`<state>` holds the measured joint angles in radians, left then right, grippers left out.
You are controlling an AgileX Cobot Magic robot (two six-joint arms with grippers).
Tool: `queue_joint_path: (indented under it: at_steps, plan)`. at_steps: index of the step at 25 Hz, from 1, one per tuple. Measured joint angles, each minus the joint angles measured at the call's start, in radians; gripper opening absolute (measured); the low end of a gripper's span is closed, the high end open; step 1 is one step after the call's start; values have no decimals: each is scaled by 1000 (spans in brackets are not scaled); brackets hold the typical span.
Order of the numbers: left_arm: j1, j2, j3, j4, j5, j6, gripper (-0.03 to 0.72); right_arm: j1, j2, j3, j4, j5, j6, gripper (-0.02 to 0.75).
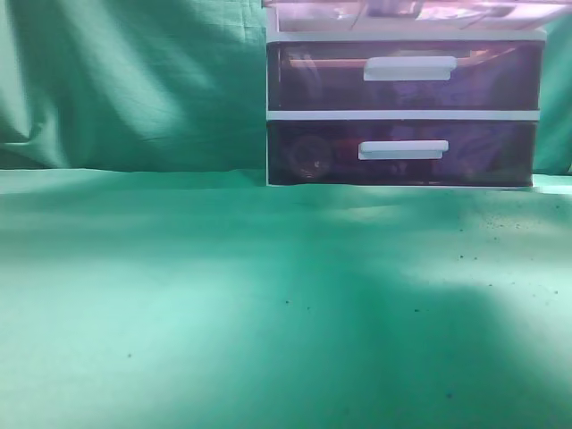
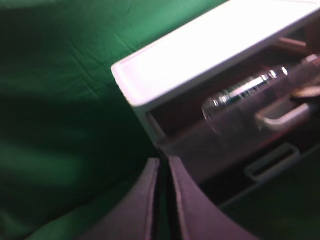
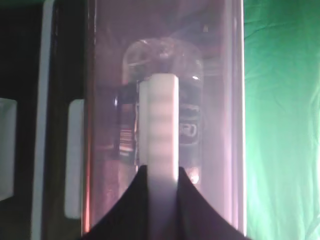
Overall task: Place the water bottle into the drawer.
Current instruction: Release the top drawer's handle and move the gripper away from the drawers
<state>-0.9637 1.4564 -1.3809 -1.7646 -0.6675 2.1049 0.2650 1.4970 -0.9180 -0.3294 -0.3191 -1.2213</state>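
water bottle [image 2: 240, 107] lying inside the pulled-out top drawer [image 2: 220, 145]
its long axis is laid along the drawer front; the right gripper [image 3: 159, 172] is pinched on the white handle [image 3: 159, 125], the left gripper [image 2: 164, 165] pressed together, empty.

- The cloth [image 1: 223, 295] is green, with small dark specks on it.
- The frame [image 1: 402, 115] of the unit is white.
- The drawer [image 3: 165, 60] has a pale, translucent pinkish-purple front and a white handle [image 3: 159, 130].
- The two lower drawers [image 1: 304, 80] are dark purple, with white bar handles.
- The bottle [image 3: 165, 75] is clear, with a dark label.
- The left gripper [image 2: 164, 200] and the right gripper [image 3: 160, 210] are dark.
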Motion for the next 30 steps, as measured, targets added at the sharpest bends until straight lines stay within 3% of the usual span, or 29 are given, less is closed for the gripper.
queue_joint_path:
  at_steps: [5,12,18,30]
  plan:
    - [-16,-158,271,0,-6,-11,0,0,109,-124,20,22,-18,85]
    - [-16,-285,471,0,-15,-134,0,-20,184,-227,31,55,-42,85]
    - [-16,-290,562,0,-15,-202,0,-32,237,-292,35,59,-48,85]
    - [-16,-290,568,0,-13,-231,0,-35,282,-339,49,42,-35,85]
